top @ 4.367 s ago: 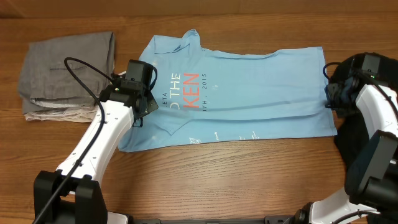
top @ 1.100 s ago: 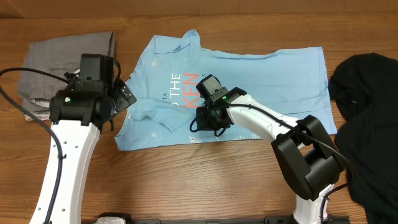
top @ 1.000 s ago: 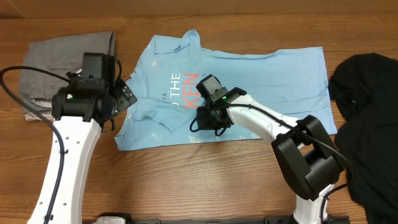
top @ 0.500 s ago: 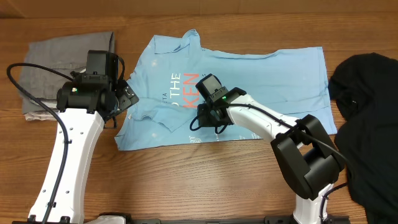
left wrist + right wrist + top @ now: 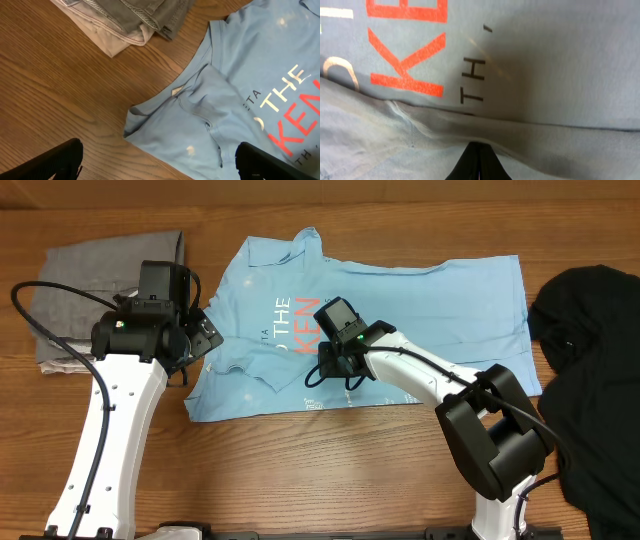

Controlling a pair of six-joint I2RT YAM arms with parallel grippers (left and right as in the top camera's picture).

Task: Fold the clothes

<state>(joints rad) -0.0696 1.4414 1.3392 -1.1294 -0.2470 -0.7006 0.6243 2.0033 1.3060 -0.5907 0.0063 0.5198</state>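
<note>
Wooden tabletop [image 5: 300, 470] runs bare in front of the light blue T-shirt [image 5: 420, 310], which lies spread flat with its hem toward the black garment [image 5: 590, 380] and its collar end toward the folded pile. At the shirt's near edge a sleeve is folded inward over the body.

The right arm [image 5: 420, 375] reaches across that near edge. Its jaws are closed tight on a raised ridge of the shirt's cloth just below the red-orange lettering [image 5: 405, 65], and the fabric puckers toward the tips in the right wrist view.

The left arm [image 5: 110, 420] stands at the shirt's collar-end edge. Its jaws are spread wide and hold nothing. They hang above the tabletop, and the folded sleeve lies ahead of the two fingers [image 5: 60, 160], apart from both.

The black garment sits crumpled just past the shirt's hem. On the opposite side, well apart from the shirt, grey trousers [image 5: 100, 280] lie folded on a beige garment [image 5: 107, 37].
</note>
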